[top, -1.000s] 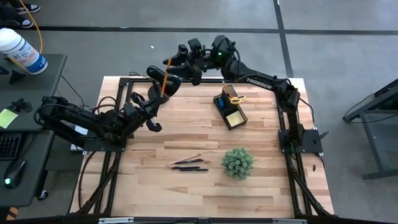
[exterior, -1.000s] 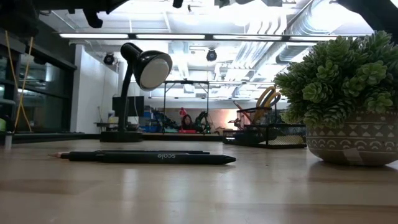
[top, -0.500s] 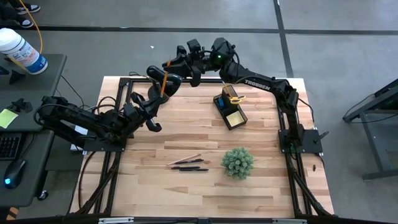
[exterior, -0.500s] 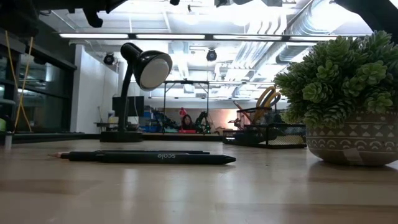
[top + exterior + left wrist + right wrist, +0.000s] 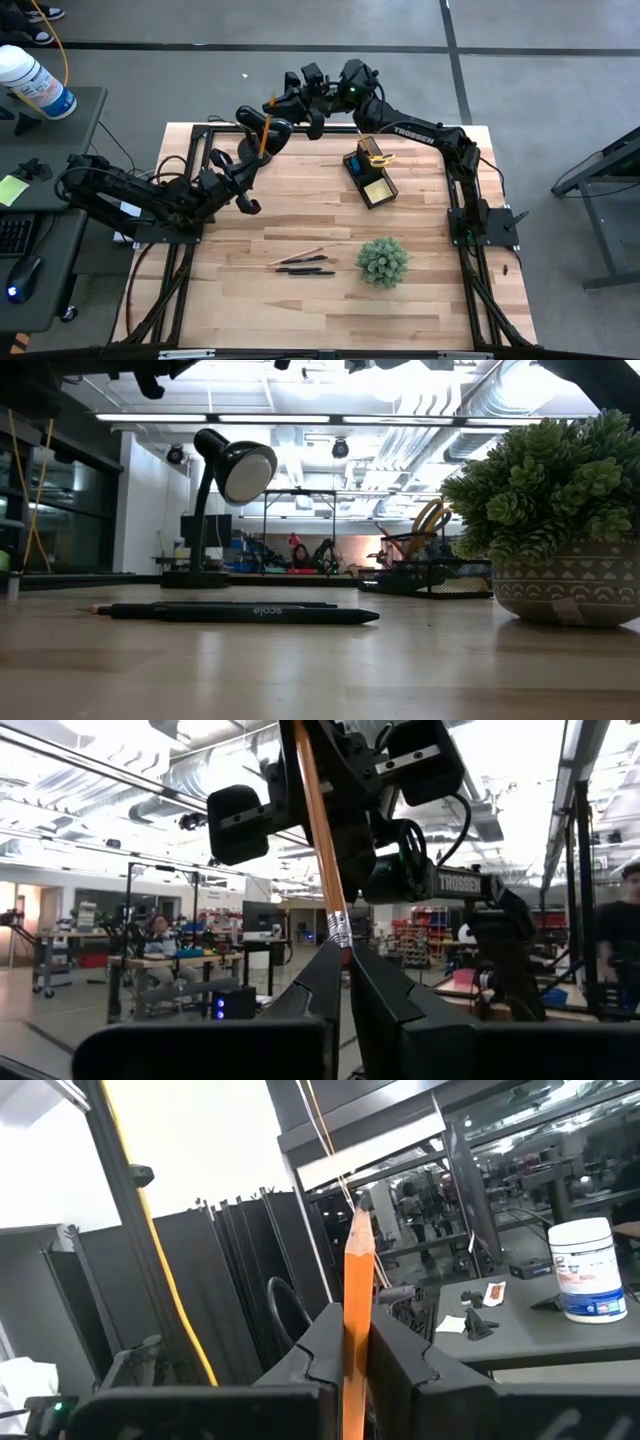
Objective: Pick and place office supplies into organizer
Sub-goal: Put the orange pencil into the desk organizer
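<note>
High view: overhead, looking down at a slant, far enough to take in the whole table (image 5: 320,290) and surrounding floor.

Low view: at table-top height, level across the wood toward the room; plant (image 5: 545,520) close at 3 o'clock, pens (image 5: 240,612) near centre. Both views share pens, plant (image 5: 383,261), organizer (image 5: 368,172).

Left wrist view: close behind its own fingers (image 5: 375,995), facing up and outward along the orange pencil (image 5: 318,830).

Right wrist view: close, sighting the same pencil (image 5: 356,1310) from its other end.
</note>
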Motion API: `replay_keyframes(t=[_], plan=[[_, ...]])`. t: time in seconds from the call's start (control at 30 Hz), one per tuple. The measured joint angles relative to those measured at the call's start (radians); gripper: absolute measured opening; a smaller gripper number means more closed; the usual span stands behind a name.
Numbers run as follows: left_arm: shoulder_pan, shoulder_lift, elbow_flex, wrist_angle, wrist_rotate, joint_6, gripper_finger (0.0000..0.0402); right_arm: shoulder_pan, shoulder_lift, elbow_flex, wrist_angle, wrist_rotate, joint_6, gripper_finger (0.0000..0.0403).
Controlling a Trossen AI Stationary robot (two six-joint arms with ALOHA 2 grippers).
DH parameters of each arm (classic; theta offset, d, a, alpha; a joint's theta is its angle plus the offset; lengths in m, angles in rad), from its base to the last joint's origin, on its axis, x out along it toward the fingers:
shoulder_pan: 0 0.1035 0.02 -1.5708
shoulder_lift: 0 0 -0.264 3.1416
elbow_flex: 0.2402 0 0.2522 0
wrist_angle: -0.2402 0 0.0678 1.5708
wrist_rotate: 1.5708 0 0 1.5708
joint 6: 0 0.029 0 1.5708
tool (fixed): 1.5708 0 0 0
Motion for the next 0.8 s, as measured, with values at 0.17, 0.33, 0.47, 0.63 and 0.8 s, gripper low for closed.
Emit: replay_keyframes(t=[0.17,0.33,0.47,0.63,0.8], plan=[[0.0,0.0,0.0,0.0,-0.007,0.017,0.0024,-0.017,0.0,0.0,-0.002,-0.008,0.008,0.0021],[0.0,0.0,0.0,-0.002,-0.015,0.054,0.0044,-0.026,-0.001,0.001,0.009,-0.014,0.018,0.0021],[0.001,-0.001,0.0,-0.022,-0.014,0.054,0.006,-0.042,-0.002,0.001,0.011,-0.022,0.018,0.0021],[0.0,-0.001,0.0,-0.063,0.001,0.009,0.0073,-0.121,-0.037,0.001,-0.123,-0.029,-0.056,0.0021],[0.0,-0.001,0.0,-0.122,0.038,-0.03,0.0069,-0.204,-0.096,0.002,-0.54,0.083,-0.308,0.0021]])
